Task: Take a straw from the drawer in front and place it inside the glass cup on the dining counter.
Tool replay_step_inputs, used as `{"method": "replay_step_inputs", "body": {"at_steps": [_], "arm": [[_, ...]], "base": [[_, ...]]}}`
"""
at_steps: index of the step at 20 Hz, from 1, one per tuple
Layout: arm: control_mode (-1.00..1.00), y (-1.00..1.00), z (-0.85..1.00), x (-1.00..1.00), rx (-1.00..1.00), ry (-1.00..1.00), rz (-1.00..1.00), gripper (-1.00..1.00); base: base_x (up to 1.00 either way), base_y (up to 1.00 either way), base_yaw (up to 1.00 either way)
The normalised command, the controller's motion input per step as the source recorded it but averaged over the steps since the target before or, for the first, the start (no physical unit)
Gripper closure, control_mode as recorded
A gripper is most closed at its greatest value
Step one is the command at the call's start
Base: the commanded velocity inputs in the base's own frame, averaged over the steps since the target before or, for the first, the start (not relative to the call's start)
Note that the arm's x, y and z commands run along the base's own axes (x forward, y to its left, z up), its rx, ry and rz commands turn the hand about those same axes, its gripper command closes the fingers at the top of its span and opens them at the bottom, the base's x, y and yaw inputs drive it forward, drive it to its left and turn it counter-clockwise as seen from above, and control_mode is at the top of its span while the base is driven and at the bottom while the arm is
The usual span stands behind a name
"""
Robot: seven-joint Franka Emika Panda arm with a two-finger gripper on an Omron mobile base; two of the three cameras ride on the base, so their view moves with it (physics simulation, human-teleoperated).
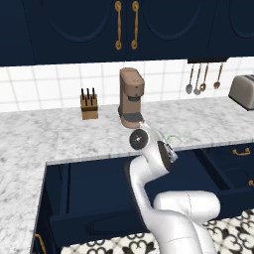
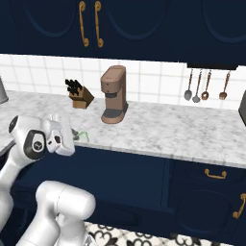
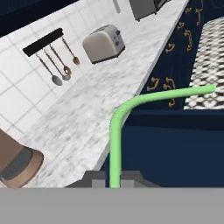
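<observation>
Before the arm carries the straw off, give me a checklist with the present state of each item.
1. Straw held in the end effector: ok, its lower end sits between the fingertips.
2. Straw lifted out of the drawer: ok, the hand view shows it above the drawer, near the marble counter's edge.
3. Straw intact: ok, one green stick, bent end pointing away from the hand.
4. Drawer state: open, not yet shut.
5. Glass cup and dining counter located: cannot tell from these views.
6. Coffee machine clear of the hand: ok, it stands further back on the counter.
</observation>
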Motion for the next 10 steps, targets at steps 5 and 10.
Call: {"method": "replay_step_inputs", "body": {"at_steps": [5,10], "arm": [[-1.00,-0.92,0.15,-0.84,-0.10,0.00,-0.23,1.00],[-1.00,-0.62,0.13,-0.55,-0.25,0.07,-0.26,1.00]], "base": [[0.00,0.00,0.00],[0.00,0.00,0.00]]}}
